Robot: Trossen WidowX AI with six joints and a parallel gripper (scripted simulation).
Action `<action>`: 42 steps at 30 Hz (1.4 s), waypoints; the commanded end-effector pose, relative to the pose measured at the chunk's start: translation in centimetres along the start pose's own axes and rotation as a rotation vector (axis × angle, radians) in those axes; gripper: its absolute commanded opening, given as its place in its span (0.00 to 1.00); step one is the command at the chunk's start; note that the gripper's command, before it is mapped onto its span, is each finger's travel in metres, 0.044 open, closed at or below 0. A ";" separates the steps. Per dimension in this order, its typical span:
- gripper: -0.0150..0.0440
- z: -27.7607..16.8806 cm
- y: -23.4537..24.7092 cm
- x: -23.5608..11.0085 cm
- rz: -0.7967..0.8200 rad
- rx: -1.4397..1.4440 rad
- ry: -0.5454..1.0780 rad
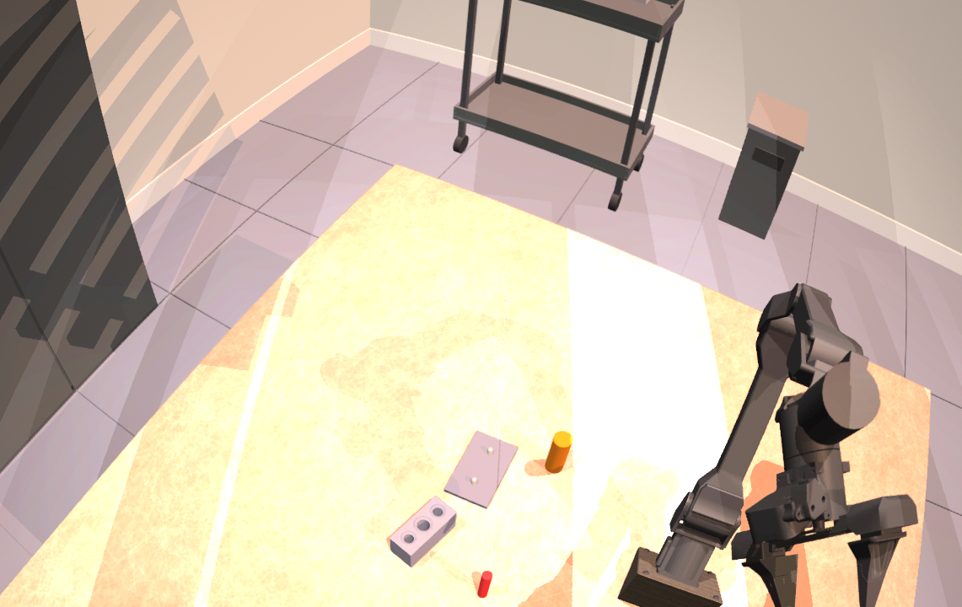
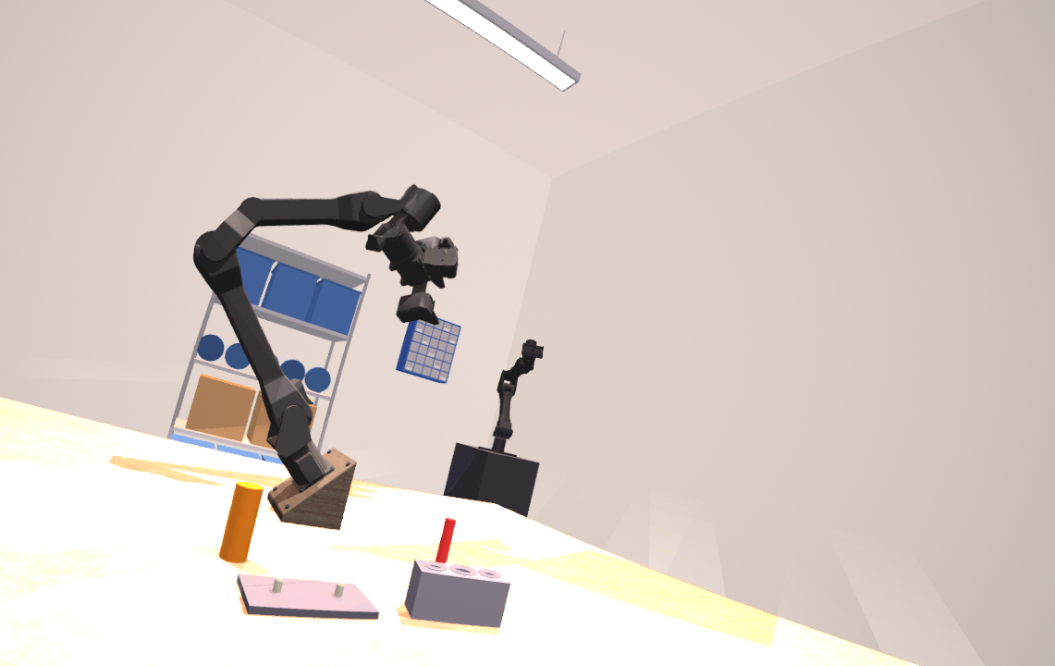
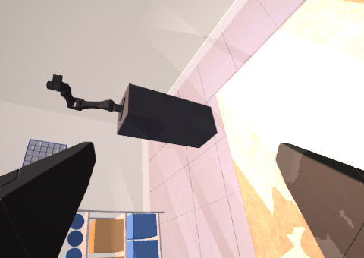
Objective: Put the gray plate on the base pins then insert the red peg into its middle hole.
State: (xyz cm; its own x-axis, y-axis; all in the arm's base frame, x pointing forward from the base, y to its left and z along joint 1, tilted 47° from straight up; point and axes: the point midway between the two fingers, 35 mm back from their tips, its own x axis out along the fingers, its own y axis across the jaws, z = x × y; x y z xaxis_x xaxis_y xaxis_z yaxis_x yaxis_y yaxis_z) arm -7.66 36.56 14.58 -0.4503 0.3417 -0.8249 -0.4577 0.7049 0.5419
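Items, listed left to right across the top view.

1. Dark cabinet [image 1: 24, 226], standing at the far left on the tiled floor.
2. Gray plate [image 1: 422, 529], a thick block with three holes in a row; lay on the table [image 1: 394, 317], apart from the base, its holes open.
3. Red peg [image 1: 484, 583], a short cylinder; stood upright on the table near the front edge, just right of the plate and touching nothing.
4. Base [image 1: 481, 468], a flat pale slab with two small upright pins; lay just behind the plate, both pins bare.
5. Orange cylinder [image 1: 558, 451], upright, just right of the base.
6. Wheeled cart [image 1: 624, 162], on the floor beyond the table.
7. Dark bin [image 1: 760, 177], by the far wall.
8. Arm on a wooden mount [image 1: 669, 585] at the table's right front corner, folded high over its own mount.
9. Gripper [image 1: 819, 558], raised well above the table and far from every part; fingers spread wide, nothing between them.
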 end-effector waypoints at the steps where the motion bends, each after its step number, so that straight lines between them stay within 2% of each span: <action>1: 1.00 -6.1 0.8 2.2 -0.084 -0.048 0.154; 6: 1.00 -14.7 0.1 4.2 -0.236 -0.119 0.343; 12: 1.00 -24.9 -2.8 4.6 -0.463 -0.208 0.531; 18: 1.00 -34.0 -7.9 2.9 -0.729 -0.304 0.659; 24: 1.00 -40.9 -14.0 -0.4 -1.006 -0.402 0.710; 31: 1.00 -40.8 -14.2 -0.5 -1.018 -0.407 0.704; 42: 1.00 -26.7 -7.3 5.3 -0.825 -0.417 0.565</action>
State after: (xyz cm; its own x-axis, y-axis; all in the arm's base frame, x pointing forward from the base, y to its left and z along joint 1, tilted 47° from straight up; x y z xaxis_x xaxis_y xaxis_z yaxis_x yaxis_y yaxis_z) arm -29.08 12.69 11.19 -0.1006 -0.5973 -0.7957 -0.9636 0.2576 -0.0715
